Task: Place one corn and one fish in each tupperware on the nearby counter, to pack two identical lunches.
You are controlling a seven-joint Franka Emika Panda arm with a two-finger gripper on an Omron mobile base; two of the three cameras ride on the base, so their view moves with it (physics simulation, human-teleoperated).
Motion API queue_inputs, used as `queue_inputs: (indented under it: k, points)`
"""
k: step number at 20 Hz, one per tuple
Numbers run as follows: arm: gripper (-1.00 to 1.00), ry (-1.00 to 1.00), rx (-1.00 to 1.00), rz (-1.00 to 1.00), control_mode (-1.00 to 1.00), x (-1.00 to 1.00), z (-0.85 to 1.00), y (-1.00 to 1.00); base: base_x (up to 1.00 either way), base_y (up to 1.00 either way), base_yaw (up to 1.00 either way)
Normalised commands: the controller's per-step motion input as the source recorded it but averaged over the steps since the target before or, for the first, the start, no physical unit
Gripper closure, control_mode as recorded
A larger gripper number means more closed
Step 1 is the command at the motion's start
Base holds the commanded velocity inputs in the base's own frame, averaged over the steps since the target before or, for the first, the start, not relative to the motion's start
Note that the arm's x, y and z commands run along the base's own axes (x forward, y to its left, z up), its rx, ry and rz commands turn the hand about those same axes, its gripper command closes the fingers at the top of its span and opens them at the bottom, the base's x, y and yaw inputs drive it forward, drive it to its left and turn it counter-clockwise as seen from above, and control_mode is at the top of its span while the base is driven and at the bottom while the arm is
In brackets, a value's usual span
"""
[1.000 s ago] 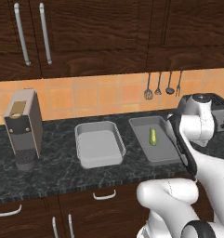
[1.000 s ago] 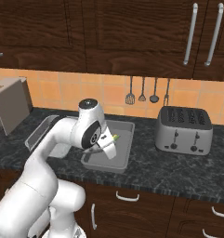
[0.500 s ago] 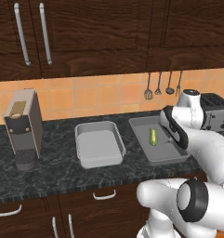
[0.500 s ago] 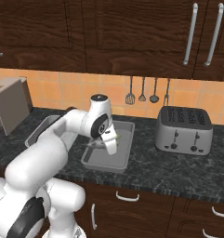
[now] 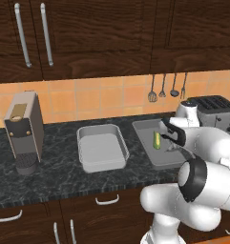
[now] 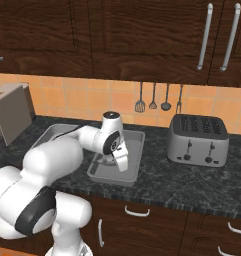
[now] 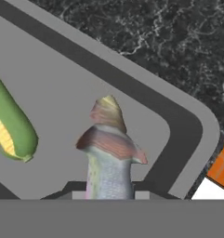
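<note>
Claw [image 7: 108, 195] grips the fish [image 7: 108, 148] low over the right tupperware [image 5: 150, 131] — beside the corn [image 5: 157, 139], seemingly ready to drop it in.

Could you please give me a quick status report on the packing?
Claw shut on slender grey-blue fish, over right light-grey rectangular tray. Yellow-green corn ear already in that tray. Left tray empty. Nothing in the way.
</note>
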Motion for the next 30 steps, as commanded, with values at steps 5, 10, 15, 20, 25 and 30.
queue_inputs:
  k: [5, 10, 15, 20, 25, 30]
  points:
    - [1.00, 0.00, 0.00, -0.02, -1.00, 0.50, -0.37, 0.00, 0.00, 0.00, 0.00]
    - [-1.00, -0.01, 0.00, -0.02, -1.00, 0.59, -0.35, 0.00, 0.00, 0.00, 0.00]
    - [-1.00, -0.08, 0.00, -0.01, -1.00, 0.02, 0.23, -0.26, 0.00, 0.00, 0.00]
    - [-1.00, -0.22, 0.00, 0.00, -1.00, -0.45, 0.76, -0.06, 0.00, 0.00, 0.00]
    - [-1.00, -0.25, -0.08, 0.16, -1.00, -0.98, 0.63, 0.25, 0.00, 0.00, 0.00]
    - [-1.00, -0.16, -0.28, 0.33, -1.00, -0.60, 0.58, 0.81, 0.00, 0.00, 0.00]
